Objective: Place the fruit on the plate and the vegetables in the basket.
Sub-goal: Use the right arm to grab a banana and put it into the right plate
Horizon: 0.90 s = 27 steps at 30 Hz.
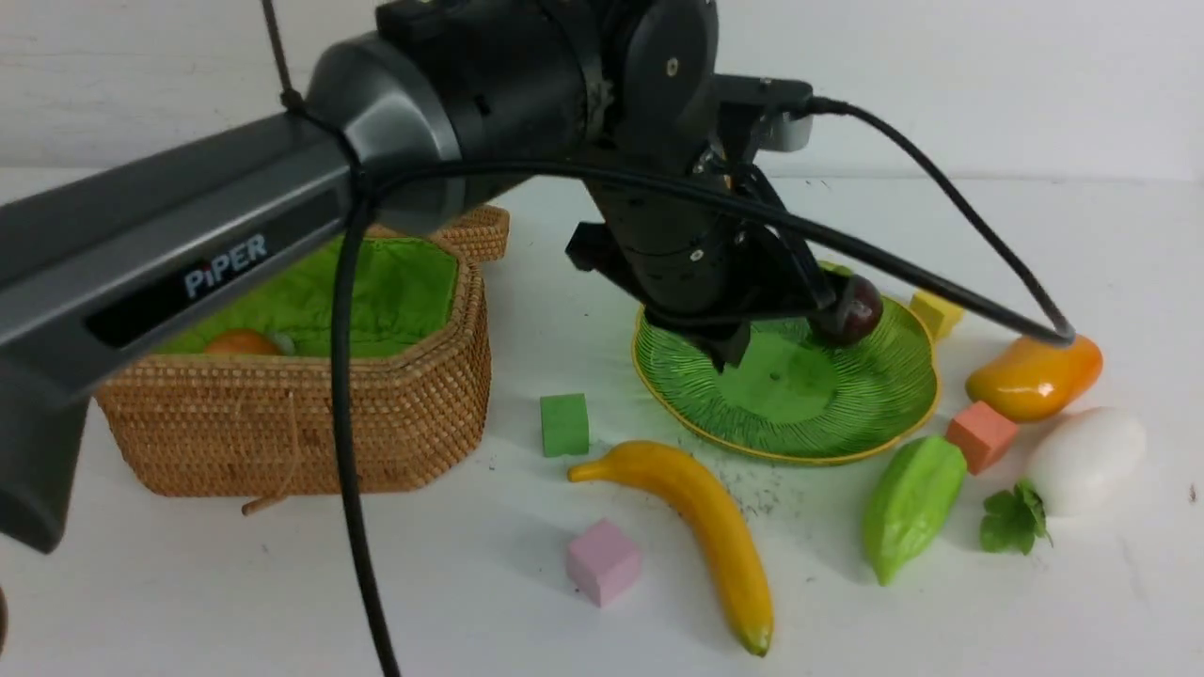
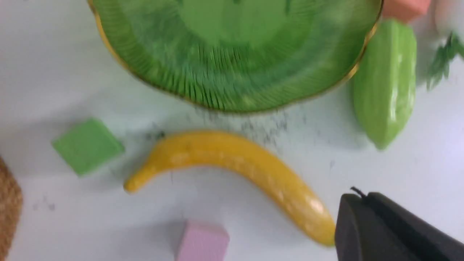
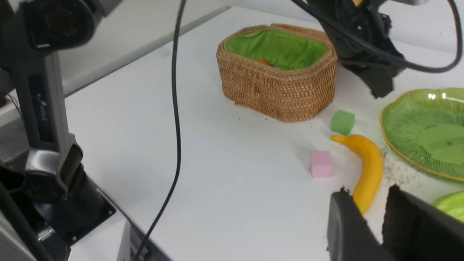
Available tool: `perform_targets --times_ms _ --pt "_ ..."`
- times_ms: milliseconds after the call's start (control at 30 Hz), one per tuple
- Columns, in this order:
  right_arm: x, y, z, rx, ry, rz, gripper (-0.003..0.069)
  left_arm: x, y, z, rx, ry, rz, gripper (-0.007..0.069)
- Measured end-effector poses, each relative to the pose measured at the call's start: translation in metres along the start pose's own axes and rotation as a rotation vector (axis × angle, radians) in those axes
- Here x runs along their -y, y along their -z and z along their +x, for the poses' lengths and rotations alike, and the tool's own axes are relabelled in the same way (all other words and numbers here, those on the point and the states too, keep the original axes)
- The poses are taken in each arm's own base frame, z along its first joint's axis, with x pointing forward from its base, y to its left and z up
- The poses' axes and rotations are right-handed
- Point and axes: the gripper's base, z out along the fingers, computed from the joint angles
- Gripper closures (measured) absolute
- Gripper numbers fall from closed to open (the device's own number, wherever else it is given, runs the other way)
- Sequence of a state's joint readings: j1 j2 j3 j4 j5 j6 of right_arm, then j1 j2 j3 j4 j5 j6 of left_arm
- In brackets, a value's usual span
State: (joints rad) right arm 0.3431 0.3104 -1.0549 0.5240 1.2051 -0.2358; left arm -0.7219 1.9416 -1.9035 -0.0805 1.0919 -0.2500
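Note:
The mangosteen [image 1: 851,310] lies on the green plate [image 1: 847,414]. My left gripper [image 1: 732,355] hangs well above the plate's near-left part, shut and empty; its closed tips [image 2: 362,197] show in the left wrist view. The banana [image 1: 696,508] lies on the table in front of the plate. Right of the plate are the mango [image 1: 1035,376], the white radish [image 1: 1086,461] and the light-green ridged piece [image 1: 912,503]. The basket [image 1: 301,442] stands open at the left with a round orange thing [image 1: 242,341] inside. My right gripper [image 3: 369,197] is open and empty, high up, out of the front view.
Foam cubes lie about: green [image 1: 564,425] between basket and plate, pink [image 1: 603,561] left of the banana, salmon [image 1: 981,435] by the mango, yellow [image 1: 936,312] behind the plate. The left arm and its cable [image 1: 348,423] cross in front of the basket.

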Motion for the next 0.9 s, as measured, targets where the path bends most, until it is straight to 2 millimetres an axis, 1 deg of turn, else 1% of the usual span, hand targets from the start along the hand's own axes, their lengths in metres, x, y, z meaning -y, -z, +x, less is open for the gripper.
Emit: perform_targets --times_ms 33,133,233,333,367,433,467,500,533,567,600,633,667,700,733,767,800,833,900 --pt "0.000 0.000 0.001 -0.009 0.001 0.001 0.0489 0.003 -0.001 0.004 -0.035 -0.006 -0.004 0.0638" --pt "0.001 0.000 0.004 -0.044 0.007 0.015 0.0489 0.013 -0.013 0.022 -0.141 -0.039 -0.022 0.0638" --pt "0.005 0.000 0.007 -0.074 -0.039 0.053 0.0489 0.025 -0.019 0.038 -0.203 -0.093 -0.054 0.0638" --pt "0.011 -0.002 0.007 -0.090 -0.131 0.115 0.0489 0.029 -0.010 0.045 -0.191 -0.113 -0.067 0.0638" --pt "0.015 -0.004 0.006 -0.103 -0.157 0.139 0.0489 0.028 -0.001 0.046 -0.172 -0.111 -0.066 0.0638" --pt "0.024 -0.014 0.002 -0.146 -0.197 0.178 0.0489 0.025 0.025 0.052 -0.115 -0.114 -0.062 0.0638" --pt "0.030 -0.023 -0.001 -0.180 -0.212 0.190 0.0489 0.021 0.049 0.058 -0.061 -0.118 -0.059 0.0638" --pt "0.034 -0.031 -0.004 -0.211 -0.226 0.192 0.0489 0.019 0.065 0.062 -0.025 -0.121 -0.053 0.0638" --pt "0.038 -0.038 -0.006 -0.237 -0.237 0.193 0.0489 0.015 0.080 0.071 0.012 -0.124 -0.045 0.0638" --pt "0.042 -0.046 -0.008 -0.265 -0.248 0.193 0.0489 0.013 0.090 0.077 0.035 -0.124 -0.039 0.0638" --pt "0.047 -0.056 -0.010 -0.302 -0.259 0.188 0.0491 0.008 0.113 0.091 0.094 -0.122 -0.020 0.0638" --pt "0.049 -0.060 -0.010 -0.316 -0.267 0.184 0.0494 0.006 0.113 0.095 0.091 -0.123 -0.021 0.0638" --pt "0.056 -0.078 -0.013 -0.378 -0.286 0.168 0.0503 -0.001 0.131 0.113 0.144 -0.122 -0.002 0.0638" --pt "0.061 -0.089 -0.014 -0.419 -0.299 0.153 0.0512 -0.008 0.149 0.131 0.200 -0.120 0.019 0.0638" --pt "0.066 -0.101 -0.014 -0.457 -0.316 0.138 0.0522 -0.013 0.153 0.144 0.224 -0.120 0.027 0.0638" --pt "0.069 -0.109 -0.014 -0.477 -0.320 0.128 0.0529 -0.017 0.158 0.153 0.247 -0.120 0.036 0.0638" --pt "0.076 -0.125 -0.014 -0.513 -0.339 0.105 0.0546 -0.023 0.170 0.169 0.302 -0.115 0.057 0.0638" --pt "0.080 -0.136 -0.015 -0.527 -0.350 0.088 0.0559 -0.030 0.176 0.188 0.352 -0.103 0.079 0.0638" --pt "0.086 -0.154 -0.015 -0.539 -0.363 0.063 0.0580 -0.038 0.184 0.209 0.413 -0.085 0.107 0.0638"
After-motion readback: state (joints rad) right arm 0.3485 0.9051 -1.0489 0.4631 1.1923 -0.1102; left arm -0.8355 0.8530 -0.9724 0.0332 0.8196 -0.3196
